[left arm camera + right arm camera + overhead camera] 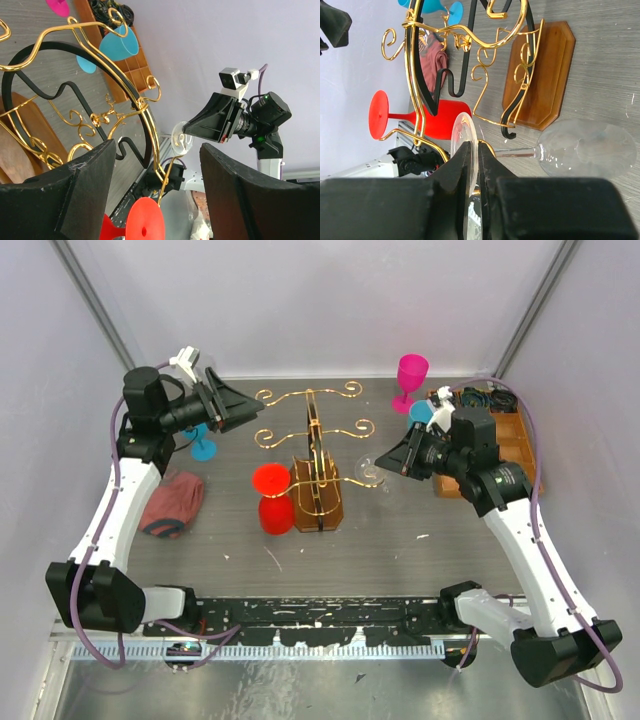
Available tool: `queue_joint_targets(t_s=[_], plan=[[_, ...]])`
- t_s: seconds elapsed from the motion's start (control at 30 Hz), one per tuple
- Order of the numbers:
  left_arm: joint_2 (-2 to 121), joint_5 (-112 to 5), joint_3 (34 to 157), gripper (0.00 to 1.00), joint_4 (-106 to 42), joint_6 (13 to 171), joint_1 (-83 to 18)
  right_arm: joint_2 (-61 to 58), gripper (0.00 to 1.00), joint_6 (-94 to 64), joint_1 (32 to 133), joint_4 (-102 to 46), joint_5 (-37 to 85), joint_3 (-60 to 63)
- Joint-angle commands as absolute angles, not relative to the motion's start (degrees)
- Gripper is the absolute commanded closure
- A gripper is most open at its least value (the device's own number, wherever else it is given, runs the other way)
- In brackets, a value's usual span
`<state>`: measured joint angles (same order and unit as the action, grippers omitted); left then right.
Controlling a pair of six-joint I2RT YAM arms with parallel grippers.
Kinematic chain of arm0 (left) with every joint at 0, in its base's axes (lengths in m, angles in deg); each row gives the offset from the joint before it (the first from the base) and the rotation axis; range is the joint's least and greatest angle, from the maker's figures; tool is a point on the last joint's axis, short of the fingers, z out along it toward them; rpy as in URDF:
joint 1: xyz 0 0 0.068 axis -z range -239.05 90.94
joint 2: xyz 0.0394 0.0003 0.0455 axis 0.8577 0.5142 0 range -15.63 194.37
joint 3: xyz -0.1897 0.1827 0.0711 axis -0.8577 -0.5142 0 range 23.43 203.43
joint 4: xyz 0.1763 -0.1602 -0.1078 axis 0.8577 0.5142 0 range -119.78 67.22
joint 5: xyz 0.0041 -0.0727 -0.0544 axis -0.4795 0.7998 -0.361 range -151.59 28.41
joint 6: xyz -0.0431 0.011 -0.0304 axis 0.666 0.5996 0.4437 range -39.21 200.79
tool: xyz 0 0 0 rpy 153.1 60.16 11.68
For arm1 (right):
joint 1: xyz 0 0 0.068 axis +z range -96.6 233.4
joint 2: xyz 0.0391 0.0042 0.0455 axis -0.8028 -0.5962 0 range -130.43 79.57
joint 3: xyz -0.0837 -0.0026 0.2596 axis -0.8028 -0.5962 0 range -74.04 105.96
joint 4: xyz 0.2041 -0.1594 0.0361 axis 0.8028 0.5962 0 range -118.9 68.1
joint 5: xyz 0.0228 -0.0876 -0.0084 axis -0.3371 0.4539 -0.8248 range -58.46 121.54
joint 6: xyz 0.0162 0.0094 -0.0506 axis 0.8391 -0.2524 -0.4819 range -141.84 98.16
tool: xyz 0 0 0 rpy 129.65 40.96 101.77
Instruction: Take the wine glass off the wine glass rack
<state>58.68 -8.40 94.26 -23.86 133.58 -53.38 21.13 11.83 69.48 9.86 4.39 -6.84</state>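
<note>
**Top external:** right end effector (390, 462) closed on the clear wine glass (368, 472), which hangs from the right side of the wine glass rack (315, 440). Left end effector (238, 405) is farther off.

**Left wrist:** left end effector open and empty.

**Right wrist:** fingers pinch the glass's foot. The stem apparently hangs upright, bowl toward the worktop (610, 60).

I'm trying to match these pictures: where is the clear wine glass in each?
Top external: clear wine glass right of centre, by the gold rack.
Left wrist: mid-right, foot at the right pincer.
Right wrist: bowl lower right.
Shared landmark: red glass.
</note>
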Motion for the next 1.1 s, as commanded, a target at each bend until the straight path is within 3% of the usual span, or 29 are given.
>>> queue_joint_targets(t_s=[0.0, 0.27, 0.67, 1.07], plan=[[57.59, -7.71, 93.68, 0.25, -25.12, 134.08, -53.61, 22.18, 0.93, 13.17, 69.63, 7.55, 0.73, -5.56], [57.55, -7.46, 93.27, 0.25, -25.38, 134.43, -53.61, 21.24, 0.97, 16.36, 69.62, 5.12, -7.68, -4.55], [57.59, -6.79, 92.77, 0.25, -25.92, 134.84, -53.60, 23.25, 0.99, 11.77, 69.24, 15.23, -1.80, 1.04], [55.83, -6.65, 92.55, 0.26, -25.98, 134.99, -53.60, 25.49, 0.99, 15.61, 69.26, 12.32, -8.82, -3.00]])
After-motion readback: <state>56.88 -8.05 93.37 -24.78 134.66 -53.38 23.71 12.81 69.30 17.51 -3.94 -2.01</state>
